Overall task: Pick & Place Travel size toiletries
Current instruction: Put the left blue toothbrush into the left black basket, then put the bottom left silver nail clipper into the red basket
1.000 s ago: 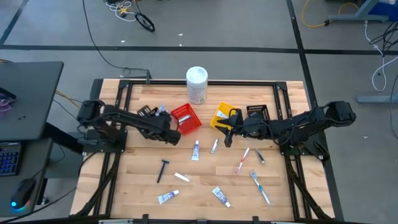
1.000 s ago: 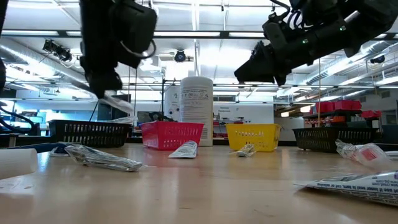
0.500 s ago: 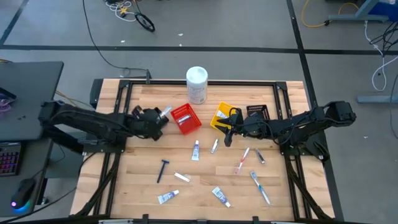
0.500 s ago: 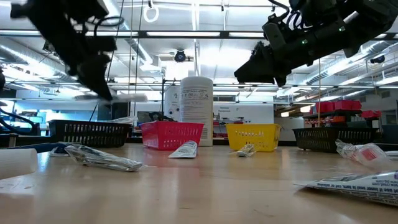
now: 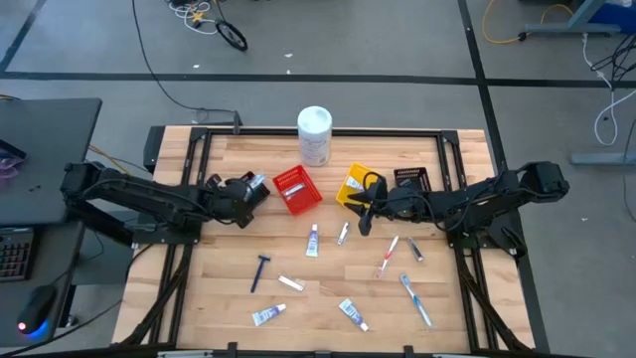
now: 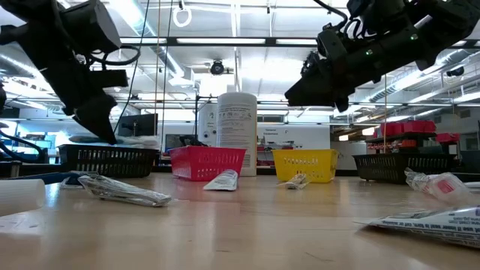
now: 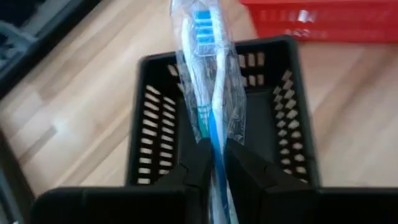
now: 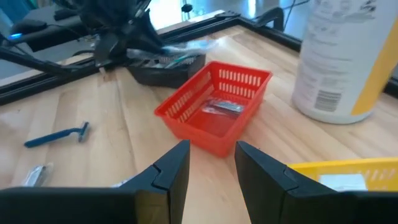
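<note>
Left of centre in the high view, the left gripper is clamped on a wrapped blue toothbrush above a black bin. Right of centre, the right gripper hovers, fingers apart, over the counter.

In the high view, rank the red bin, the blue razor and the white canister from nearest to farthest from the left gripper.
From the left gripper, holding a wrapped toothbrush:
1. Red bin, just to its right.
2. Blue razor, toward the table's near edge.
3. White canister, at the far edge, only slightly farther.
</note>
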